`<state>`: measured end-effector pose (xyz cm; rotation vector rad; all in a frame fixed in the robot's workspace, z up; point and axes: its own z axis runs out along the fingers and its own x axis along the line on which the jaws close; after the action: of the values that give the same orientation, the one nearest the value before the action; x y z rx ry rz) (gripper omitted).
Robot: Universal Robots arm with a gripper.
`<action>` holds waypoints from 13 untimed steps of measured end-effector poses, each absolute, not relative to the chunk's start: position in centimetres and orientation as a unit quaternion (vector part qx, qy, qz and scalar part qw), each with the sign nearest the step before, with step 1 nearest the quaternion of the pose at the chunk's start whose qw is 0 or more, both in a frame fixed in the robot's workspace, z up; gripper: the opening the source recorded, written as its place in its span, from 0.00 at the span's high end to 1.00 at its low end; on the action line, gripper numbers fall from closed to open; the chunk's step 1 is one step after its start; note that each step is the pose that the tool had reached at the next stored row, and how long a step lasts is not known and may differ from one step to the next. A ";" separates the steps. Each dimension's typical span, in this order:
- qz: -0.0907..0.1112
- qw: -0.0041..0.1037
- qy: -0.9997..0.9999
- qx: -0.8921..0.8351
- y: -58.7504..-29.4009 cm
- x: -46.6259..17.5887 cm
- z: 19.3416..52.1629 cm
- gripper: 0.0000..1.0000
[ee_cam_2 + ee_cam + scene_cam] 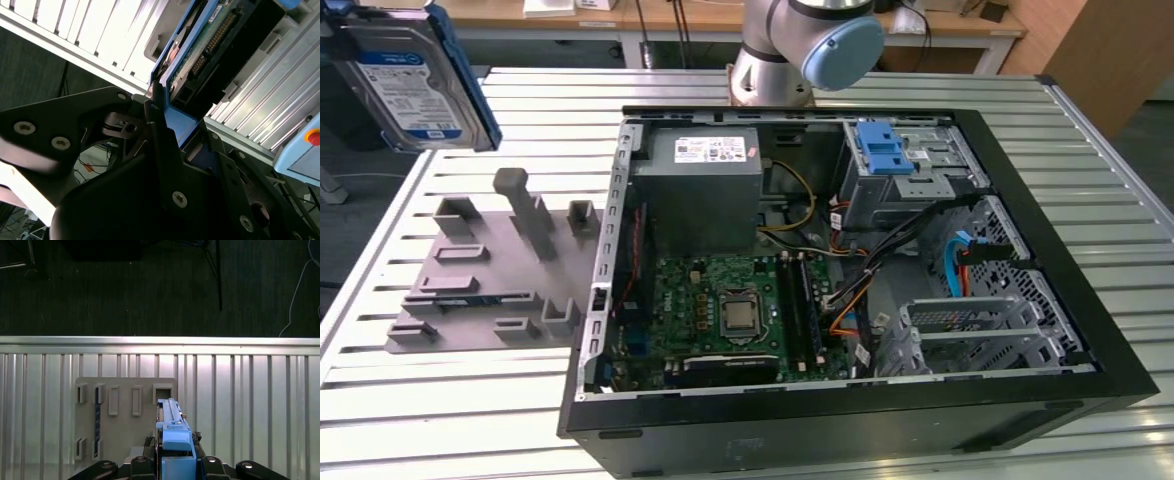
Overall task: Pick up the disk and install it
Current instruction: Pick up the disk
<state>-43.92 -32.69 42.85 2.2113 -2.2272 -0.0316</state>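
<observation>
Claw [176, 462] pinches my disk [172, 422] edge-up by its blue frame, raised near the grey rack [125, 410]; I judge a square, firm hold essential.

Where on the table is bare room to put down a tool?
Bare table slats lie between the grey fixture plate and the table's lower edge in the exterior view, and in a strip at the exterior view's right of the computer case. Inside the case, cables crowd it.

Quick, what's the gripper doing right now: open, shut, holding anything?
The gripper: shut on the disk, clamped on its blue carrier frame.
</observation>
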 end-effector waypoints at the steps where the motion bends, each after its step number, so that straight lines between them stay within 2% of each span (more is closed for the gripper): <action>1: -0.010 0.001 -0.710 0.705 -32.7 -43.9 42.9 0.64; 13: -0.010 0.001 -0.710 0.705 -32.7 -43.9 43.5 0.64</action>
<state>-43.92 -32.70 43.45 2.2113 -2.2271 -0.0316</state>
